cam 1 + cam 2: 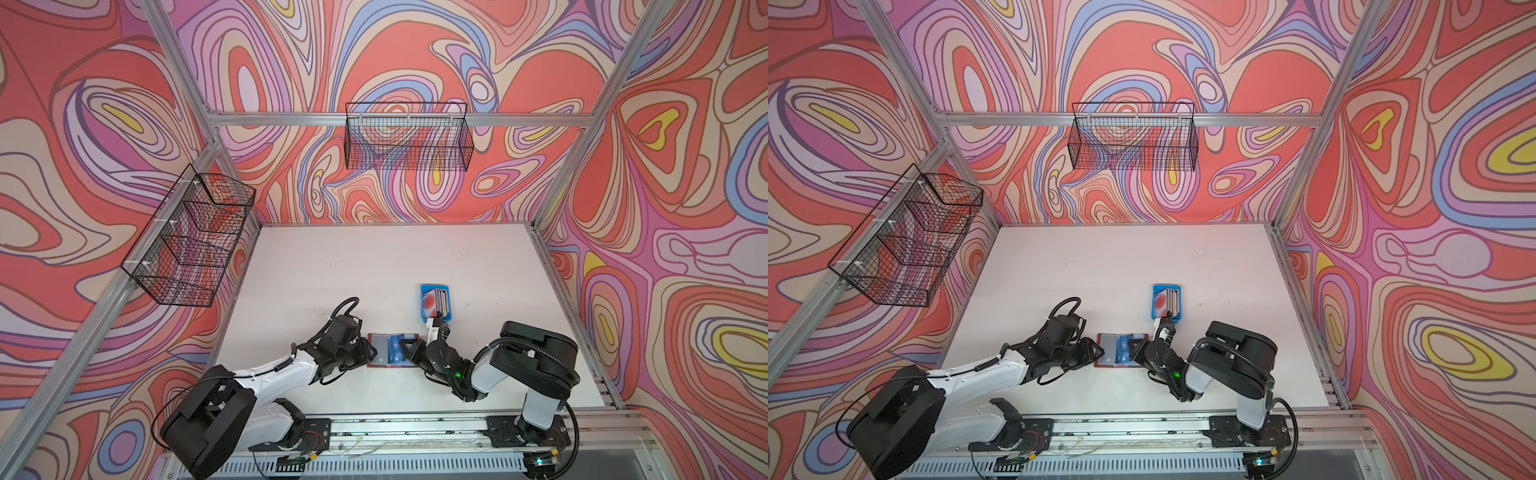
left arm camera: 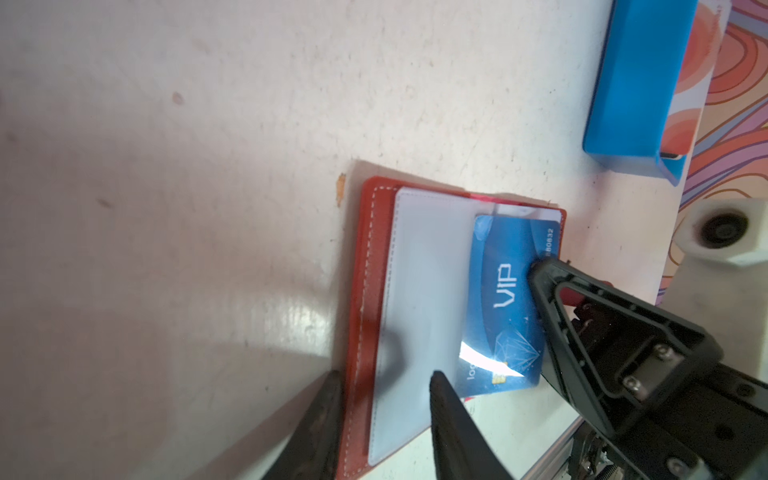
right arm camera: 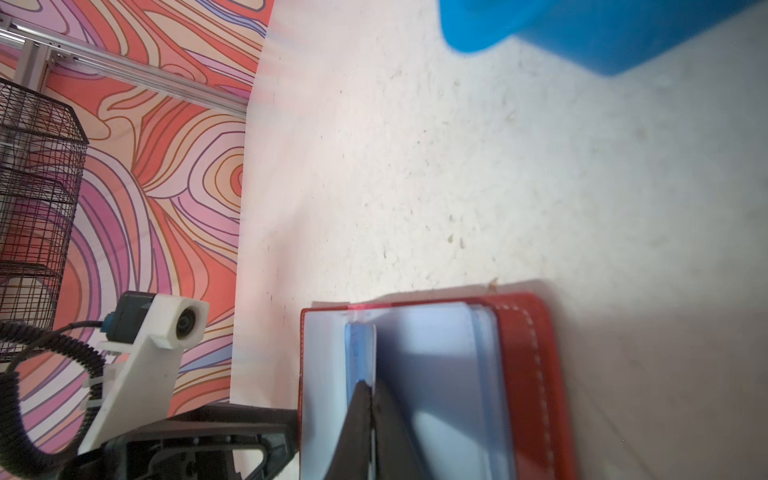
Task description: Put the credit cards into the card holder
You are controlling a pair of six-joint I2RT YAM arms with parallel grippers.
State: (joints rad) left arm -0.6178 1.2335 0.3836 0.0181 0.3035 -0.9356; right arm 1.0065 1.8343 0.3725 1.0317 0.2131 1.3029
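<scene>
A: You are mid-way through the insertion step. The small red leather-like booklet card holder (image 1: pixel 380 349) lies open on the white desk (image 1: pixel 332 270), in the lower middle of both top views, between your two arms.

B: Your right gripper (image 2: pixel 534 268) is clamped tight on the thin light blue plastic credit card printed VIP (image 2: pixel 503 299). The card's leading edge sits among the clear plastic sleeves (image 2: pixel 432 270) near the fold. You cannot tell from here how far in it is.

A: Your left gripper (image 2: pixel 384 376) has its jaws standing part open, one finger on each side of the holder's stitched outer edge. I cannot tell whether it is pressing the cover down.

B: As I judge it, your next move is to slide the card on along the sleeve at a shallow angle. Tilt it too steeply and the plastic may buckle, or the whole holder may skid across the desk.

A: So brace the holder with your left gripper while you push. Let go with the right only once the card is seated.

B: Most of the job looks to be ahead of you. The other cards (image 1: pixel 438 300) stand in the small blue plastic tray (image 1: pixel 424 287), just above the holder in both top views. Among them is a white card with a big red circle (image 1: pixel 430 307).
</scene>
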